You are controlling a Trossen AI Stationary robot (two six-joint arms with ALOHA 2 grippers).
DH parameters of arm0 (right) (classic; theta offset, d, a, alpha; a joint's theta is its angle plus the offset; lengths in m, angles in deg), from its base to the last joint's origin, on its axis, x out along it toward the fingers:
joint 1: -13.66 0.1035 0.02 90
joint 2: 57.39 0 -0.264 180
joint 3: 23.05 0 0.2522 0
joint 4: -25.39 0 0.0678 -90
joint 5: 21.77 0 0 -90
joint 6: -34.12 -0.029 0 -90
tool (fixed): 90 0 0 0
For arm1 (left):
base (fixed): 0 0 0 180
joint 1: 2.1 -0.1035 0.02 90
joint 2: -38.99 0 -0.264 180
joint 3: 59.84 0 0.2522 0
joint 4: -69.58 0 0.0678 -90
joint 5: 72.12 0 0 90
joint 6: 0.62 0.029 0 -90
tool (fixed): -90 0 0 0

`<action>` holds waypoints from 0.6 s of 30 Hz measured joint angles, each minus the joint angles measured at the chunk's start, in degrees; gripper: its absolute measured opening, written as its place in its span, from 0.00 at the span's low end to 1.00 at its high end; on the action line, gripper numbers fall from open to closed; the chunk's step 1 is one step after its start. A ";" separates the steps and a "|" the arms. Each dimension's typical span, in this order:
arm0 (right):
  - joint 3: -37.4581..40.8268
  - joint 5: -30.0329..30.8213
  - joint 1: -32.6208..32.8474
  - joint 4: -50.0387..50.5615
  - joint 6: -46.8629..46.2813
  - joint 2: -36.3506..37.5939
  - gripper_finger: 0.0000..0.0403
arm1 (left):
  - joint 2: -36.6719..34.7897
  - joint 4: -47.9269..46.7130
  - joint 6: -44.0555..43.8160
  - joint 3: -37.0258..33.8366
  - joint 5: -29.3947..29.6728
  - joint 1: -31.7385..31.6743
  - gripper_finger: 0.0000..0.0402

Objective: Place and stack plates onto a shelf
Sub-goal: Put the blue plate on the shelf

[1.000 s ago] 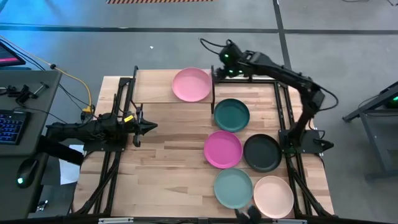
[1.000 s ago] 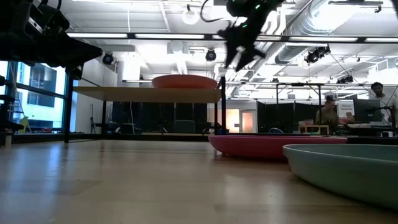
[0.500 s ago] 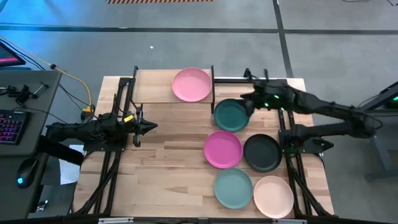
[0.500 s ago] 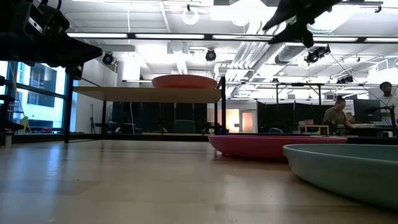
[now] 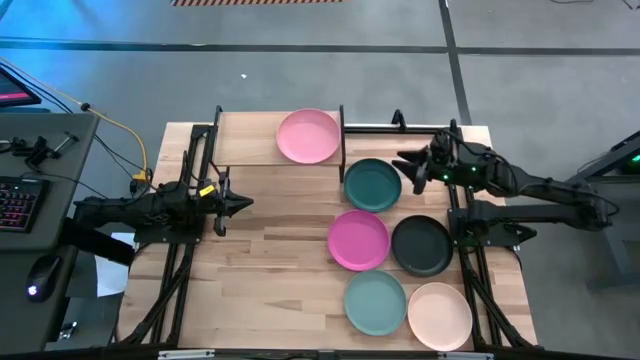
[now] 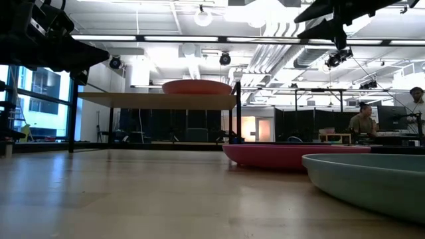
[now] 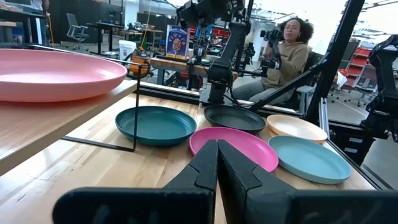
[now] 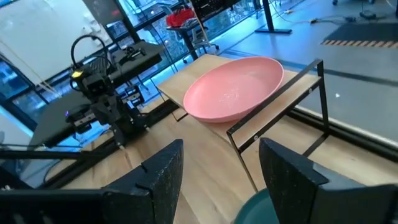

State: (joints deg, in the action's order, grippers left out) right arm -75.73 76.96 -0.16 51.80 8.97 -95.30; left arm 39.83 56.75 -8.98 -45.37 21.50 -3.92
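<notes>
Wooden tabletop (image 5: pixel 270 220) noted: light pink plate (image 5: pixel 308 135) on shelf (image 5: pixel 245 150), dark teal plate (image 5: pixel 372 184) right of it beside the empty, spread right gripper (image 5: pixel 412 168); left gripper (image 5: pixel 240 204) pressed together, idle; plates judged light, stiff, best pinched at the rim.

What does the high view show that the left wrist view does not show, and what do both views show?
Only the high view shows a keyboard on the side desk.

Only the left wrist view shows a seated person beyond the table, and the left gripper shut, seen from close.

Both show the light pink plate on the shelf and five plates on the tabletop.
</notes>
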 joint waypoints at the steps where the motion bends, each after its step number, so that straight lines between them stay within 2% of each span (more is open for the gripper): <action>1: -0.02 -0.10 0.00 -0.05 0.95 -0.10 0.48 | 0.00 -0.02 0.00 0.00 0.00 0.00 0.00; 14: -0.13 -4.89 0.00 -0.03 5.81 -3.64 0.48 | 0.00 -0.02 0.09 0.01 -0.01 -0.01 0.00; 18: -0.13 -6.90 0.00 0.00 5.92 -4.49 0.48 | 0.00 0.00 3.73 0.00 0.00 0.00 0.00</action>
State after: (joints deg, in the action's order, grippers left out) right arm -75.86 70.06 -0.16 51.80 14.89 -99.80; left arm 39.83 56.75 -5.25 -45.37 21.50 -3.92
